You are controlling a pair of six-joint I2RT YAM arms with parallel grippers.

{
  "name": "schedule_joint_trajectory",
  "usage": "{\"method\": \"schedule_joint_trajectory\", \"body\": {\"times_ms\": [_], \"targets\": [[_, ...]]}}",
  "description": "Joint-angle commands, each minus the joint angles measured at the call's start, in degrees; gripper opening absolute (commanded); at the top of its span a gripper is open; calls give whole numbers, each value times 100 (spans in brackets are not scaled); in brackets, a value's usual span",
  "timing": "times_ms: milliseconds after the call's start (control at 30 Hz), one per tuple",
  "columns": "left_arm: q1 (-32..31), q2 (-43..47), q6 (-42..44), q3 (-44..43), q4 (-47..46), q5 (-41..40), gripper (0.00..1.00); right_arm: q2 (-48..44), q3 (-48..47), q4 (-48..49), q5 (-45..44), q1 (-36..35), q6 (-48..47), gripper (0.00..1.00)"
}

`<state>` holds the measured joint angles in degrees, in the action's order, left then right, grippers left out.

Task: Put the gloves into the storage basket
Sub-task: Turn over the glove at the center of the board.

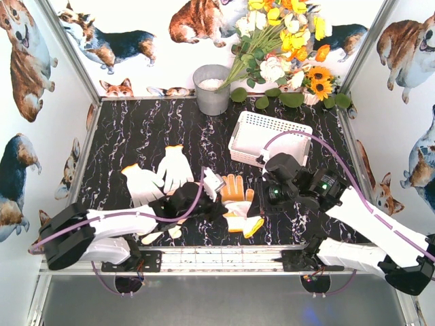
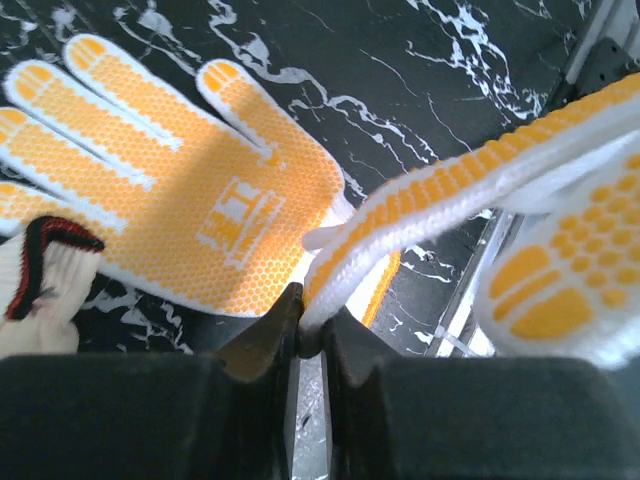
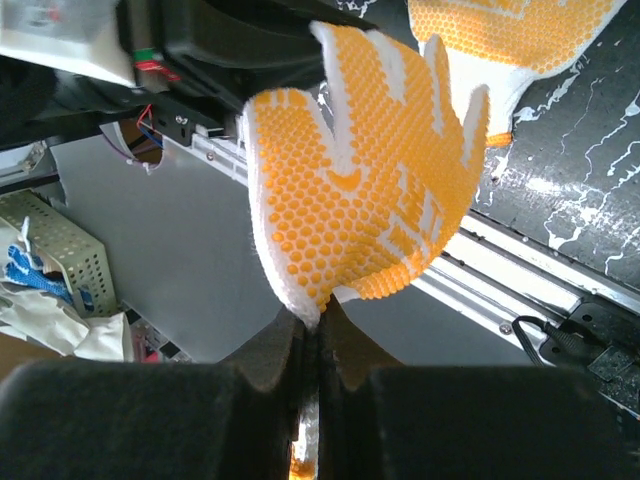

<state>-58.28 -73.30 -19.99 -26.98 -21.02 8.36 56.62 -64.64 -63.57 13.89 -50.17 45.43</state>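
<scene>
Left gripper [image 2: 312,322], right gripper [image 3: 318,325] both pinch orange-dotted cream knit glove [image 3: 360,200] above surface [image 1: 136,129]; opposing pulls risk slip.

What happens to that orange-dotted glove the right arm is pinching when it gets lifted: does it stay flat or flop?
Probably flops: the glove curls and bulges, held only by its edges between the left and right fingers. Likely light, since those two small pinches seem to carry all of it. The raised orange dots should make it grippy rather than slippery.
</scene>
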Motion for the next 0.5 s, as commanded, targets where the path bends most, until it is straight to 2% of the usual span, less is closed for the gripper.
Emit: {"method": "schedule_joint_trajectory", "body": {"times_ms": [0,133,267,333,467], "targets": [[-34,611,-92,-117,656,-587,3,-237,296,682,72,5,211,0],[-34,1266,-416,-108,1419,-752,0,-418,870,1477,125,7,588,0],[-28,2054,-637,-270,2632,-1018,0,-542,1501,2380,141,-16,1117,0],[2,2388,-755,-536,3427,-1134,0,-547,1812,2963,233,-54,1431,0],[79,2447,-899,-1470,5134,-1141,0,-451,2213,3711,353,-151,1858,0]]}}
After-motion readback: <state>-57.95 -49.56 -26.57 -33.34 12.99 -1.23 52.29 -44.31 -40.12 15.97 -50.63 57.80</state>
